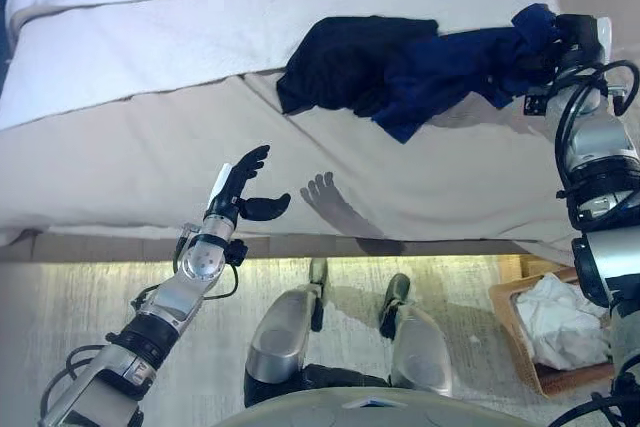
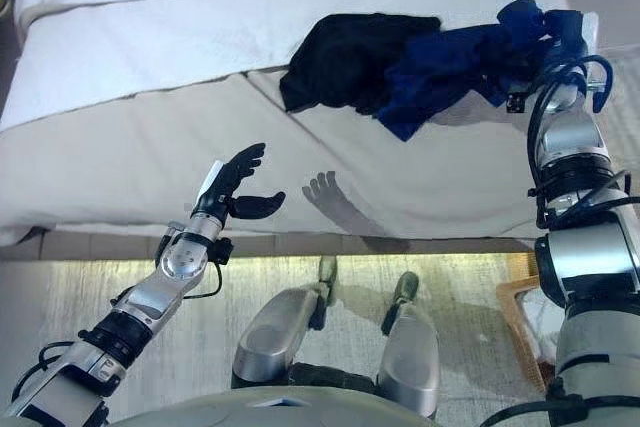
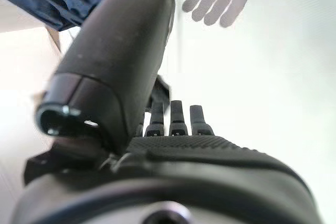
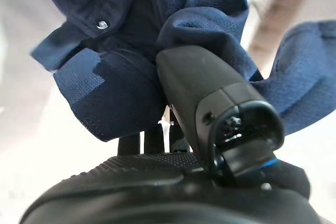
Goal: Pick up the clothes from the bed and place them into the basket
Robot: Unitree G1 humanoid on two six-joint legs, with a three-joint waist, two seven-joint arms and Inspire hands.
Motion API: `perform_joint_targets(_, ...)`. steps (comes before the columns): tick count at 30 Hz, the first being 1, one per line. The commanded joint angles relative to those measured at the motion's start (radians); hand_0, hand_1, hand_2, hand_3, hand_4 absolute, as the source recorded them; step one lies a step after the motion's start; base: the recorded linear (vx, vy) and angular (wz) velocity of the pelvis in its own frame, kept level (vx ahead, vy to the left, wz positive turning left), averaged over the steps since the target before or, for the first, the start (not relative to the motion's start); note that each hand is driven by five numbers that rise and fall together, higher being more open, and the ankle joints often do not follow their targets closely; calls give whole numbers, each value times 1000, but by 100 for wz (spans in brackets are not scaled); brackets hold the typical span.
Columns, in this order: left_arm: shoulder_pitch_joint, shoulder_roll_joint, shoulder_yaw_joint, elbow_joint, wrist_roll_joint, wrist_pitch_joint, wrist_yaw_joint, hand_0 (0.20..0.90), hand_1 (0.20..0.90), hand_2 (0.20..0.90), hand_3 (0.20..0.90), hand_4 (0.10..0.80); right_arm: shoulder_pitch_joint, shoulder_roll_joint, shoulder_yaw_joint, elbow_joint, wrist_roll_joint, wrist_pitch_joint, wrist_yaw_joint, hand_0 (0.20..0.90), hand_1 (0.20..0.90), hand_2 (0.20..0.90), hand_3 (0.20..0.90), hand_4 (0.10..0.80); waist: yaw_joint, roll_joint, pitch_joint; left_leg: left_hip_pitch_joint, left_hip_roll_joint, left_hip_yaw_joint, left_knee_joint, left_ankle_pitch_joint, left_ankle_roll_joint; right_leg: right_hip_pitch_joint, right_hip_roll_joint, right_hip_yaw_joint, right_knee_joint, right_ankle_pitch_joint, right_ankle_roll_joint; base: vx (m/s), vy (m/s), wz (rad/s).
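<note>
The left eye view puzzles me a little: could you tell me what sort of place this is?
Probably a bedroom: a made bed with pale covers, dark clothes lying on it, and a wooden basket of white laundry on the floor beside it.

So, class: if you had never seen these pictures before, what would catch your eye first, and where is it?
The dark heap of clothes on the pale bed: a black garment beside a crumpled navy-blue garment. The right hand is closed on the navy cloth at the bed's right edge. The left hand hovers open over bare sheet, and a wooden basket holding white cloth sits on the floor, lower right.
</note>
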Motion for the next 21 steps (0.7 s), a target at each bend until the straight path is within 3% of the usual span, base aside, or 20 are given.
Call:
perform_joint_targets(1,24,6,12,-38,47,-34,-4,900,900,900,900,800,46,-134,-7,-97,-19,-122,-34,300,300,300,200,100,-38,-55,-265,-7,23,10,43,-111,-18,42,41,47,-44,-1,-4,102,-23,-16)
perform_joint_targets(8,-22,-8,-16,28,51,-24,-24,900,900,900,900,800,56,-232,-52,-138,-44,-94,-28,300,300,300,200,100,-98,-71,-352,66,42,45,-125,-59,-33,59,72,95,-146,53,24,-2,-14,-23)
perform_joint_targets(21,-27,-25,-39,106,67,-85,-50,900,900,900,900,800,138,-388,-156,-204,-41,-55,-51,300,300,300,200,100,-208,-87,-411,117,73,128,-179,-58,-49,62,115,187,-232,89,30,-3,-12,-24)
